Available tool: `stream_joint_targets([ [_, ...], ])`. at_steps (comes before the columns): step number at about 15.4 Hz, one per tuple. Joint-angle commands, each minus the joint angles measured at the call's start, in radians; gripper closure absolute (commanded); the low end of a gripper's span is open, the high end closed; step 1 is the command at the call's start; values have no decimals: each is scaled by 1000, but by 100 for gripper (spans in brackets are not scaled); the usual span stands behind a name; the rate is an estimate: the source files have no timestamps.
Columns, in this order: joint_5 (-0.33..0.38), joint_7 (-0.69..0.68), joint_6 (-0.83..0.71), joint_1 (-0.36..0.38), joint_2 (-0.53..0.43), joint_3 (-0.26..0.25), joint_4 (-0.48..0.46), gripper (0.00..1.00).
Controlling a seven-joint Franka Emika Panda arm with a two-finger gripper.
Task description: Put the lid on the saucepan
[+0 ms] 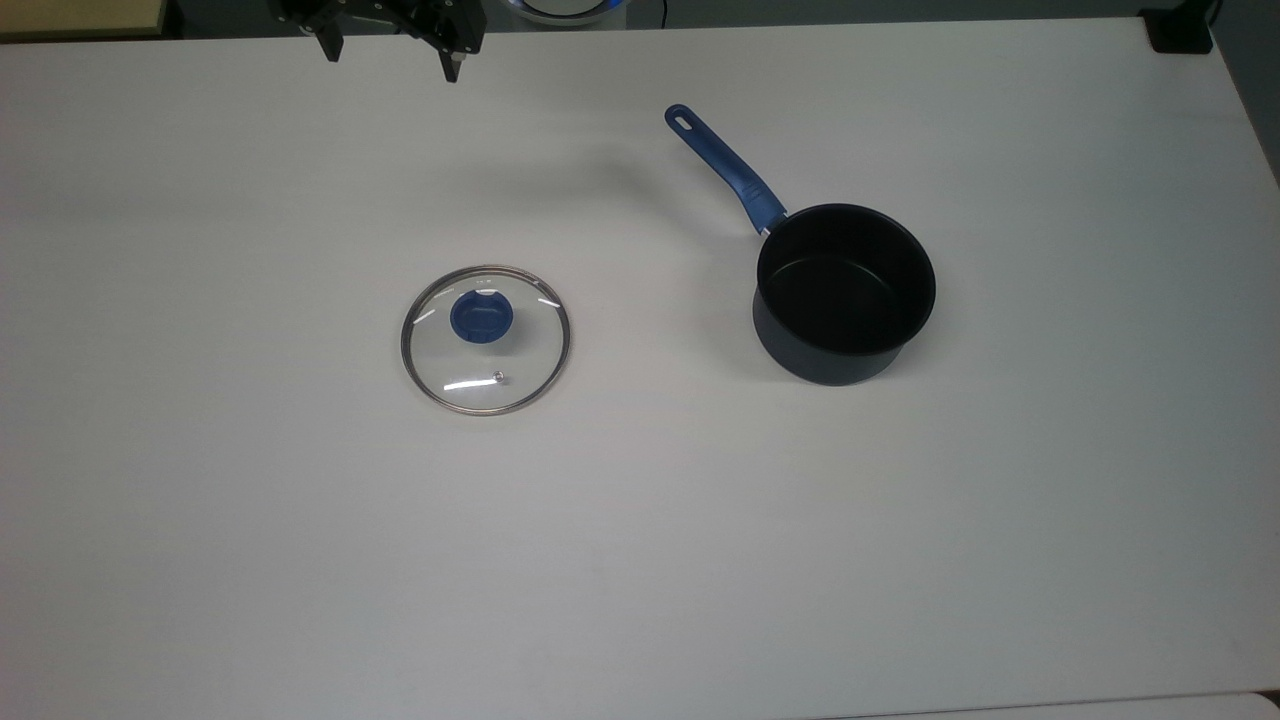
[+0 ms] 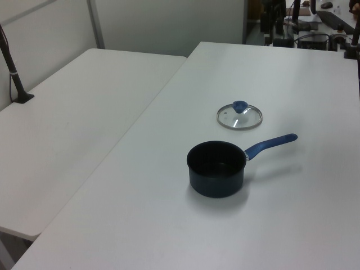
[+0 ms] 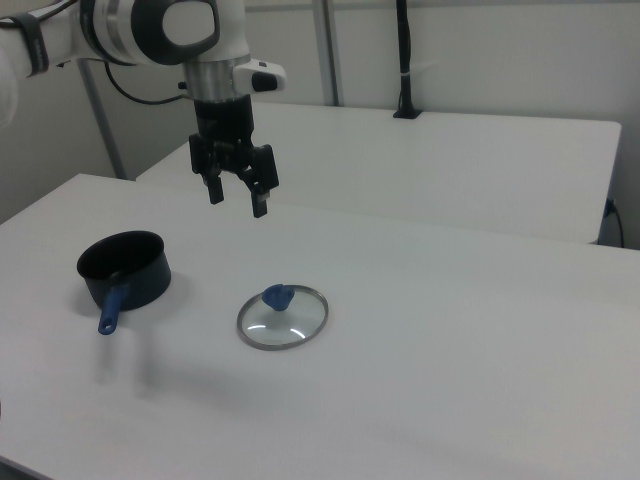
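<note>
Two things sit on your white desk (image 1: 640, 560): the lid (image 1: 486, 339) and the saucepan (image 1: 845, 292), well apart. The lid lies flat, blue knob up, to the top view's left of the saucepan. The saucepan stands upright and uncovered, its blue handle (image 1: 727, 171) pointing toward the top view's upper left. Your hand (image 3: 236, 197) hangs in the air above the desk, fingers spread wide and pointing down, gripping nothing. In the right view it hovers above and behind the lid, between lid and saucepan. In the top view it sits at the upper edge (image 1: 390, 52).
</note>
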Motion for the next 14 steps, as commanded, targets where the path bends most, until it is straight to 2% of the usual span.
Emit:
stream_joint_targets([
  [1, 0, -25, 9, -4, -2, 4, -14, 0],
  [8, 2, -60, 44, 2, 12, 10, -27, 0],
  [14, 14, -60, 95, 5, 62, 18, -27, 0],
])
